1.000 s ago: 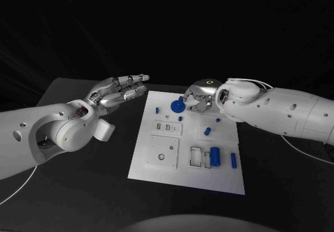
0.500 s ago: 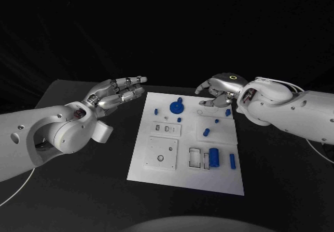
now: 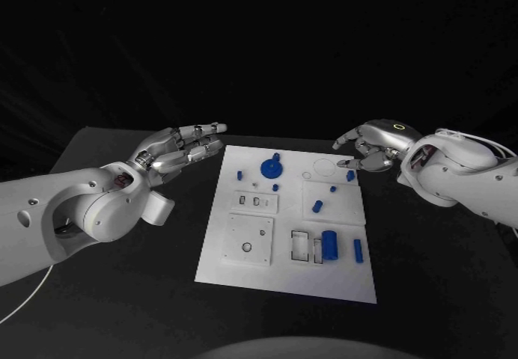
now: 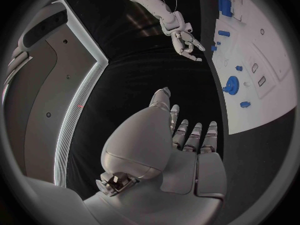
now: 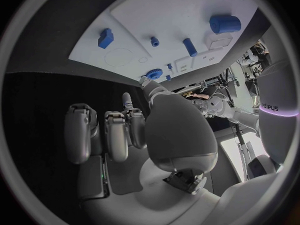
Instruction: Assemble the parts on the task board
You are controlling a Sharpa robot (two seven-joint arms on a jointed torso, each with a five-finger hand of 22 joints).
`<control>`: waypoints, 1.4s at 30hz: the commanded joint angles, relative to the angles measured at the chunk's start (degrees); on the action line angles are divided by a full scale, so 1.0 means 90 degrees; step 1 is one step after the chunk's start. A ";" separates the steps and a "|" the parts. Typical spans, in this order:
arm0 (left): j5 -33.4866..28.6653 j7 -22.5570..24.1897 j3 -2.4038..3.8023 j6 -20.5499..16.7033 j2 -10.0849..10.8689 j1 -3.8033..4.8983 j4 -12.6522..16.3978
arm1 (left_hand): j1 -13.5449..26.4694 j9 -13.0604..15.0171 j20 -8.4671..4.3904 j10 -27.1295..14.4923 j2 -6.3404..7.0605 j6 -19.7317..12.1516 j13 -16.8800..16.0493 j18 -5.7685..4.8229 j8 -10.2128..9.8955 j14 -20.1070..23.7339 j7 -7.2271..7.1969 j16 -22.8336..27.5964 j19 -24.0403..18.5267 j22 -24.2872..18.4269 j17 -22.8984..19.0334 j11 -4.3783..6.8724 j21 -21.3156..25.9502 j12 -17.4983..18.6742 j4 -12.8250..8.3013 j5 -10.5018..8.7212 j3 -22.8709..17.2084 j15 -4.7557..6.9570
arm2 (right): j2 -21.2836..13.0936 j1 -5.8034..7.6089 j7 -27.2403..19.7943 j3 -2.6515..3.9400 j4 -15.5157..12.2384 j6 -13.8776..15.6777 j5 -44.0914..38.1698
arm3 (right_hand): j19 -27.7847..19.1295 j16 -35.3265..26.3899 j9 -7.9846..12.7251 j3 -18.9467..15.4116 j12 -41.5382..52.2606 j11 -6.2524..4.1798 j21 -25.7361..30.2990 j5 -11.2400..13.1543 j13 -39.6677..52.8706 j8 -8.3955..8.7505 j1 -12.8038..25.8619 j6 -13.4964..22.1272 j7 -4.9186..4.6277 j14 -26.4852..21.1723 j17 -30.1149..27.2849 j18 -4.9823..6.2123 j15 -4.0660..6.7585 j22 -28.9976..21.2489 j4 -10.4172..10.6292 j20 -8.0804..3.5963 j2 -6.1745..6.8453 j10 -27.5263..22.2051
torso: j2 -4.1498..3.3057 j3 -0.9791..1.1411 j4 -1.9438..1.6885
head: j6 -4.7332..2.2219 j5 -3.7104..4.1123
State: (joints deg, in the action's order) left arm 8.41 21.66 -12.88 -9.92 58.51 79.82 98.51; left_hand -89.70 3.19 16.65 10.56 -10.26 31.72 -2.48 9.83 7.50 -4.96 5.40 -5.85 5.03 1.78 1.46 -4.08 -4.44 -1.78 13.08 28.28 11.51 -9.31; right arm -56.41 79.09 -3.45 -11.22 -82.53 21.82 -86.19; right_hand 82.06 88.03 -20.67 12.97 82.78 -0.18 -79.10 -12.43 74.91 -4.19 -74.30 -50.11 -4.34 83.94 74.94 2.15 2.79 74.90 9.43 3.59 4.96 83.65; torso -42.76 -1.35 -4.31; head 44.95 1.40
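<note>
The white task board (image 3: 286, 269) lies in the middle of the table and carries several blue parts. A blue gear-like knob (image 3: 272, 166) stands near its far edge. A thick cylinder (image 3: 330, 244) and a slim bar (image 3: 357, 250) lie near its front right. My right hand (image 3: 373, 146) hovers beyond the board's far right corner, fingers loosely curved and apart, holding nothing. A small blue piece (image 3: 351, 176) lies just below it. My left hand (image 3: 178, 146) hovers off the board's far left corner with fingers spread and empty. The right wrist view shows the right hand (image 5: 144, 135) empty, with the board (image 5: 175, 15) ahead of it.
Small blue pegs (image 3: 319, 204) and recessed white inserts (image 3: 258, 199) sit across the middle of the board. Black table (image 3: 129, 299) surrounds the board on all sides. In the left wrist view the left hand (image 4: 181, 150) is beside the board (image 4: 262, 55), with the right hand (image 4: 185, 39) far off.
My right hand has left the blue knob and moved right and back, off the board's far right corner. The left hand has barely moved.
</note>
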 commanded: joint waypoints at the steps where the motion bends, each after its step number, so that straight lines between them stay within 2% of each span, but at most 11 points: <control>1: 0.0025 0.0060 0.0004 0.0150 -0.0032 -0.0013 -0.0004 | -0.0074 0.0008 0.0015 0.0043 0.0014 0.0007 -0.0007 0.0014 0.0018 -0.0039 0.0045 -0.0024 0.0044 0.0009 0.0010 -0.0030 -0.0022 -0.0012 -0.0041 0.0028 -0.0012 -0.0003 | -0.0070 -0.0082 -0.0263 -0.0004 0.0083 0.0320 0.0574 | -0.0035 -0.0013 -0.0012 0.0001 0.0345 -0.0005 0.0015 -0.0197 0.1294 0.0016 0.0002 0.0022 -0.0039 0.0518 0.1463 0.0081 0.0022 0.1235 0.0021 -0.0008 0.0044 0.0322 | -0.0001 -0.0001 -0.0007 | -0.0020 0.0033; 2: 0.0025 0.0061 0.0004 0.0159 -0.0043 -0.0021 -0.0010 | -0.0074 0.0008 0.0015 0.0043 0.0014 0.0007 -0.0007 0.0014 0.0018 -0.0039 0.0045 -0.0024 0.0044 0.0009 0.0010 -0.0030 -0.0022 -0.0012 -0.0041 0.0028 -0.0012 -0.0003 | -0.0099 -0.0141 -0.0383 -0.0005 0.0139 0.0382 0.0730 | 0.0021 0.0056 -0.0086 0.0018 0.0553 -0.0008 -0.0048 -0.0671 0.1466 -0.0039 -0.0081 -0.0020 -0.0036 0.0566 0.1524 0.0064 0.0028 0.1264 -0.0015 -0.0020 0.0061 0.0490 | -0.0001 0.0001 -0.0007 | -0.0026 0.0037; 3: 0.0025 0.0061 0.0004 0.0166 -0.0049 -0.0026 -0.0014 | -0.0074 0.0008 0.0015 0.0043 0.0014 0.0007 -0.0007 0.0014 0.0018 -0.0039 0.0045 -0.0024 0.0044 0.0009 0.0010 -0.0030 -0.0022 -0.0012 -0.0041 0.0028 -0.0012 -0.0003 | -0.0110 -0.0178 -0.0453 -0.0005 0.0176 0.0411 0.0816 | 0.0054 0.0102 -0.0149 0.0020 0.0643 -0.0009 -0.0088 -0.0935 0.1543 -0.0076 -0.0102 -0.0013 -0.0028 0.0597 0.1566 0.0053 0.0035 0.1282 -0.0021 -0.0022 0.0071 0.0565 | -0.0002 0.0002 -0.0008 | -0.0029 0.0040; 5: 0.0025 0.0064 0.0004 0.0178 -0.0053 -0.0035 -0.0018 | -0.0074 0.0008 0.0015 0.0043 0.0014 0.0007 -0.0007 0.0014 0.0018 -0.0039 0.0045 -0.0024 0.0044 0.0009 0.0010 -0.0030 -0.0022 -0.0012 -0.0041 0.0028 -0.0012 -0.0003 | -0.0121 -0.0249 -0.0564 -0.0006 0.0232 0.0446 0.0947 | 0.0104 0.0166 -0.0270 -0.0005 0.0794 -0.0006 -0.0149 -0.1122 0.1670 -0.0115 -0.0105 0.0147 -0.0020 0.0638 0.1624 0.0034 0.0041 0.1310 -0.0010 -0.0018 0.0083 0.0698 | -0.0001 0.0003 -0.0003 | -0.0035 0.0040; 8: 0.0025 0.0070 0.0005 0.0192 -0.0056 -0.0053 -0.0023 | -0.0085 0.0007 0.0015 0.0046 0.0010 -0.0005 -0.0007 0.0013 0.0015 -0.0039 0.0046 -0.0024 0.0047 0.0010 0.0010 -0.0033 -0.0024 -0.0012 -0.0051 0.0029 -0.0020 -0.0004 | -0.0130 -0.0394 -0.0759 -0.0007 0.0321 0.0507 0.1187 | 0.0148 0.0218 -0.0539 -0.0077 0.0803 0.0000 -0.0202 -0.1076 0.1677 -0.0243 -0.0091 0.0556 -0.0031 0.0673 0.1672 0.0020 0.0025 0.1334 0.0043 -0.0012 0.0096 0.0705 | -0.0004 -0.0001 0.0003 | -0.0044 0.0036; 10: 0.0025 0.0075 0.0005 0.0204 -0.0059 -0.0063 -0.0031 | -0.0085 0.0007 0.0015 0.0046 0.0010 -0.0005 -0.0007 0.0013 0.0015 -0.0039 0.0046 -0.0024 0.0047 0.0010 0.0010 -0.0033 -0.0024 -0.0012 -0.0051 0.0029 -0.0020 -0.0004 | -0.0126 -0.0497 -0.0895 -0.0007 0.0388 0.0559 0.1332 | 0.0163 0.0219 -0.0656 -0.0113 0.0803 0.0014 -0.0223 -0.0886 0.1677 -0.0304 -0.0096 0.0824 -0.0042 0.0674 0.1673 0.0014 0.0017 0.1341 0.0073 -0.0006 0.0089 0.0705 | -0.0003 -0.0001 -0.0005 | -0.0055 0.0054; 13: 0.0025 0.0082 0.0005 0.0220 -0.0059 -0.0077 -0.0038 | -0.0091 0.0006 0.0016 0.0045 0.0007 -0.0011 -0.0007 0.0012 0.0013 -0.0040 0.0047 -0.0026 0.0048 0.0010 0.0010 -0.0034 -0.0025 -0.0011 -0.0056 0.0031 -0.0024 -0.0006 | -0.0101 -0.0615 -0.1058 -0.0007 0.0497 0.0623 0.1501 | 0.0175 0.0219 -0.0970 -0.0178 0.0803 0.0044 -0.0246 -0.0748 0.1677 -0.0620 -0.0142 0.1249 -0.0039 0.0674 0.1673 0.0008 0.0015 0.1348 0.0142 0.0014 0.0085 0.0705 | -0.0008 0.0002 -0.0005 | -0.0064 0.0066; 16: 0.0025 0.0087 0.0005 0.0230 -0.0058 -0.0088 -0.0043 | -0.0094 0.0006 0.0016 0.0044 0.0006 -0.0014 -0.0007 0.0012 0.0012 -0.0041 0.0048 -0.0026 0.0049 0.0010 0.0010 -0.0035 -0.0025 -0.0011 -0.0059 0.0031 -0.0026 -0.0006 | -0.0072 -0.0713 -0.1148 -0.0007 0.0604 0.0641 0.1640 | 0.0187 0.0219 -0.1065 -0.0187 0.0803 0.0028 -0.0263 -0.0760 0.1677 -0.0723 -0.0167 0.1395 -0.0055 0.0674 0.1673 0.0006 -0.0003 0.1354 0.0162 0.0011 0.0078 0.0705 | -0.0007 0.0002 0.0000 | -0.0070 0.0074; 22: 0.0025 0.0100 0.0005 0.0245 -0.0056 -0.0109 -0.0049 | -0.0104 0.0005 0.0016 0.0042 0.0003 -0.0021 -0.0007 0.0010 0.0010 -0.0041 0.0047 -0.0026 0.0052 0.0010 0.0010 -0.0037 -0.0027 -0.0009 -0.0067 0.0033 -0.0032 -0.0008 | 0.0045 -0.0905 -0.1398 -0.0006 0.0916 0.0650 0.2104 | 0.0199 0.0219 -0.1377 -0.0199 0.0803 0.0066 -0.0290 -0.0988 0.1677 -0.1128 -0.0241 0.1785 -0.0100 0.0674 0.1673 0.0000 -0.0032 0.1361 0.0230 0.0037 0.0087 0.0705 | -0.0006 0.0000 -0.0006 | -0.0107 0.0158; 37: 0.0025 0.0099 0.0005 0.0262 -0.0040 -0.0147 -0.0062 | -0.0104 0.0005 0.0016 0.0042 0.0003 -0.0021 -0.0007 0.0010 0.0010 -0.0041 0.0047 -0.0026 0.0052 0.0010 0.0010 -0.0037 -0.0027 -0.0009 -0.0067 0.0033 -0.0032 -0.0008 | 0.0167 -0.1075 -0.1561 -0.0006 0.1220 0.0465 0.2441 | 0.0144 0.0219 -0.1631 -0.0153 0.0803 0.0098 -0.0230 -0.1244 0.1677 -0.1597 -0.0349 0.2093 -0.0134 0.0674 0.1673 0.0017 -0.0063 0.1339 0.0292 0.0071 0.0097 0.0705 | -0.0006 -0.0006 -0.0015 | -0.0115 0.0192; 42: 0.0025 0.0098 0.0005 0.0265 -0.0037 -0.0151 -0.0065 | -0.0104 0.0005 0.0016 0.0042 0.0003 -0.0021 -0.0007 0.0010 0.0010 -0.0041 0.0047 -0.0026 0.0052 0.0010 0.0010 -0.0037 -0.0027 -0.0009 -0.0067 0.0033 -0.0032 -0.0008 | 0.0195 -0.1100 -0.1576 -0.0006 0.1264 0.0450 0.2429 | 0.0139 0.0219 -0.1808 -0.0131 0.0803 0.0093 -0.0226 -0.1337 0.1677 -0.1958 -0.0384 0.2021 -0.0132 0.0674 0.1673 0.0018 -0.0067 0.1338 0.0309 0.0075 0.0095 0.0705 | -0.0009 -0.0004 -0.0018 | -0.0114 0.0191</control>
State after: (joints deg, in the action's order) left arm 8.41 21.80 -12.87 -8.62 58.22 78.46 97.85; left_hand -90.23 3.20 16.86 10.76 -10.33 31.51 -2.46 9.83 7.50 -4.96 5.60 -5.85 5.23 1.78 1.45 -4.28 -4.44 -1.78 12.85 28.27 11.28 -9.31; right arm -54.76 69.26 -16.61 -11.27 -71.25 26.83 -64.68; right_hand 83.30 89.81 -36.75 11.71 89.79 0.21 -81.31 -24.31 74.95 -21.44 -77.23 -31.51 -5.52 84.14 74.92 2.15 2.57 74.92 11.96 4.01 5.60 84.04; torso -42.81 -1.38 -4.44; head 43.91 3.13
